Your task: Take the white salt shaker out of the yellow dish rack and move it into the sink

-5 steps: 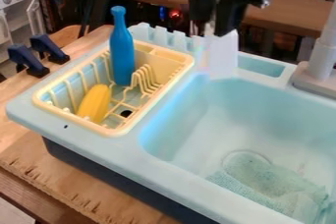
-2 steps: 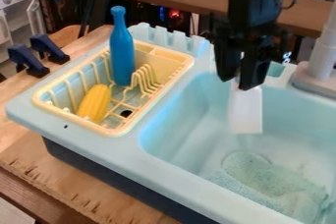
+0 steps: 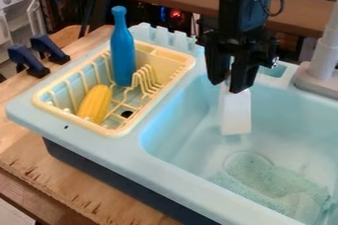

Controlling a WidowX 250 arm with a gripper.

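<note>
In the camera view, the gripper (image 3: 228, 85) hangs over the sink (image 3: 188, 135), near its far side. Its two fingers point down and stand a little apart, closed on the narrow upper end of a white slab (image 3: 235, 114). The slab hangs straight below the fingertips, over the basin. It looks flat, plain and smooth, a tall rectangle with crisp straight sides and squared corners, slightly longer than wide. Its face is an even, pale white that stands out against the light blue basin behind it. The part between the fingers is thin, and mostly hidden by them.

On the basin floor, below and nearer the camera, lies a rumpled greenish cloth (image 3: 264, 182), partly over the round drain (image 3: 248, 154). To the left of the basin, a pale yellow rack (image 3: 121, 131) is set into the sink top. A blue bottle (image 3: 123, 56) stands upright in it, and a yellow corn cob (image 3: 96, 103) leans in its near left part. A grey faucet (image 3: 323, 63) rises at the right edge.
</note>
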